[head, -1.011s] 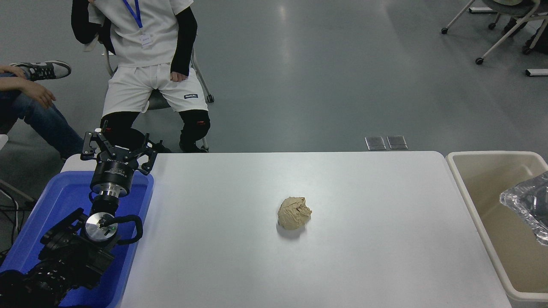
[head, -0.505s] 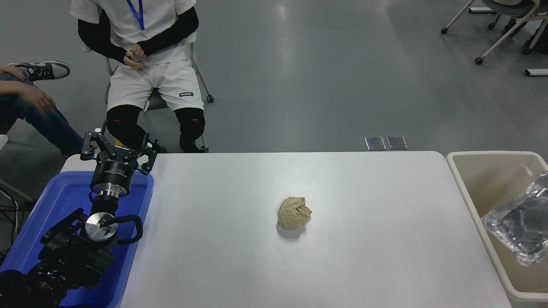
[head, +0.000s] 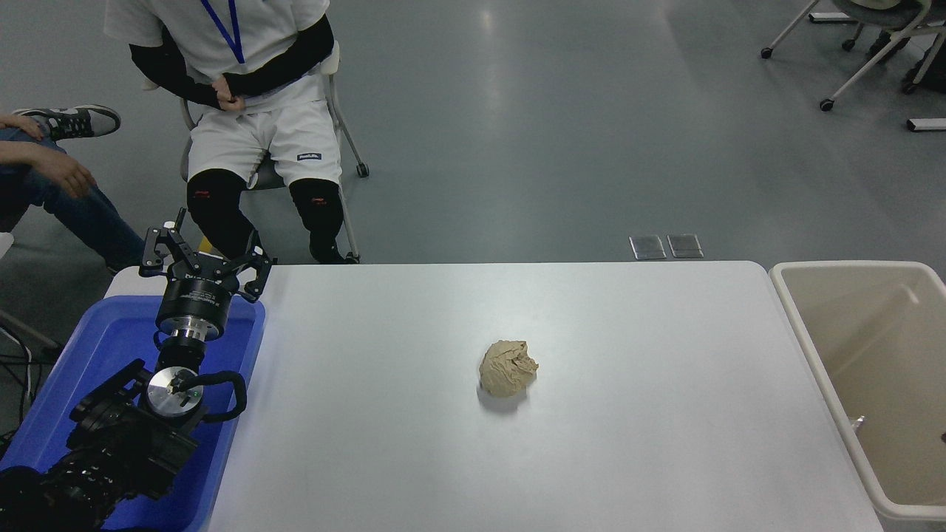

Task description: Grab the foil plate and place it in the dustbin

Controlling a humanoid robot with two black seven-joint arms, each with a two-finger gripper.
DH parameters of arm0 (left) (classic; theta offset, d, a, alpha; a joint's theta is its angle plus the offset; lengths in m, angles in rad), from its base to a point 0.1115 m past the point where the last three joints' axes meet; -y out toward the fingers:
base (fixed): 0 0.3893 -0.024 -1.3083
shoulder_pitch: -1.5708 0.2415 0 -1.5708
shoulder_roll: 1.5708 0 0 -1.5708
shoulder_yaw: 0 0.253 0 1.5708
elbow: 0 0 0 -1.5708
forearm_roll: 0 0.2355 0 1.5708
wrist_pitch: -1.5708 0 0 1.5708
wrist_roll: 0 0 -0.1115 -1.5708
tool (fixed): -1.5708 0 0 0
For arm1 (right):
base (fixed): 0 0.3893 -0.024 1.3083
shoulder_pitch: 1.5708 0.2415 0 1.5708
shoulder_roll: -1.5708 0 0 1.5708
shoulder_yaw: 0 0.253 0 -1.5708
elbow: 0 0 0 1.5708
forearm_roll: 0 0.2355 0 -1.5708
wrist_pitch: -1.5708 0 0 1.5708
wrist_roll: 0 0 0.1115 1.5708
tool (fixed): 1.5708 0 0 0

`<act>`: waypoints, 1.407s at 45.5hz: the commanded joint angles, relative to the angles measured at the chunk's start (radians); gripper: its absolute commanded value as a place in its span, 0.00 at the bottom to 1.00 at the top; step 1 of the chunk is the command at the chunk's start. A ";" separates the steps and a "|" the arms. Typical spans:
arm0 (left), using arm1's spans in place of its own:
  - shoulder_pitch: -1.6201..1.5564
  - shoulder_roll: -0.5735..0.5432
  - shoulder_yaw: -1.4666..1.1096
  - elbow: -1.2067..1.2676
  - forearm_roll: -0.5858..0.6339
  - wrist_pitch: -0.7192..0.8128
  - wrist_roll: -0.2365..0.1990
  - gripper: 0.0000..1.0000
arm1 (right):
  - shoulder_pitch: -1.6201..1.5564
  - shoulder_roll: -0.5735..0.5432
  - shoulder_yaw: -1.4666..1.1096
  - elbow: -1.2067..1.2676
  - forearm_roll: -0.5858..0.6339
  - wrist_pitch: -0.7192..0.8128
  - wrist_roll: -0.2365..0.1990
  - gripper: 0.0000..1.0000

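Observation:
The beige dustbin (head: 850, 266) stands against the table's right edge, and its inside shows pale walls and floor. The foil plate is out of view. A tiny shiny glint (head: 857, 423) sits low on the bin's inner wall; I cannot tell what it is. My left gripper (head: 203, 258) is parked at the lower left over the blue tub, open with nothing between its fingers. The right arm and its gripper do not show.
A crumpled tan paper ball (head: 508, 367) lies near the middle of the white table (head: 628, 443). A blue tub (head: 111, 340) sits at the table's left end under the left arm. A seated person (head: 251, 111) and another person's legs (head: 66, 199) are beyond the far left corner.
The foil plate, seen over the dustbin at the right edge in both earlier frames, dropped lower and has gone from view. The seated person shifted arms and legs. The left arm stayed still.

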 commanded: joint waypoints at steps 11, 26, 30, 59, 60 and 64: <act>0.000 0.000 0.000 0.000 0.000 0.000 0.001 0.99 | 0.143 -0.218 -0.022 0.362 -0.202 0.007 -0.001 1.00; 0.000 0.000 0.000 0.000 0.001 -0.001 0.001 0.99 | 0.291 -0.293 -0.230 0.625 -0.277 0.016 -0.012 1.00; 0.000 0.000 0.000 0.000 0.001 -0.001 0.001 0.99 | 0.350 -0.301 -0.304 0.700 -0.279 0.039 -0.014 1.00; 0.000 0.000 0.000 0.000 0.002 -0.001 0.001 0.99 | 0.776 -0.374 -0.498 0.945 -0.280 0.622 -0.322 1.00; 0.000 0.000 0.000 0.000 0.000 -0.001 0.001 0.99 | 0.796 -0.373 -0.510 0.959 -0.280 0.622 -0.328 1.00; 0.000 0.000 0.000 0.000 0.002 -0.001 0.001 0.99 | 0.905 -0.355 -0.579 1.013 -0.279 0.644 -0.336 1.00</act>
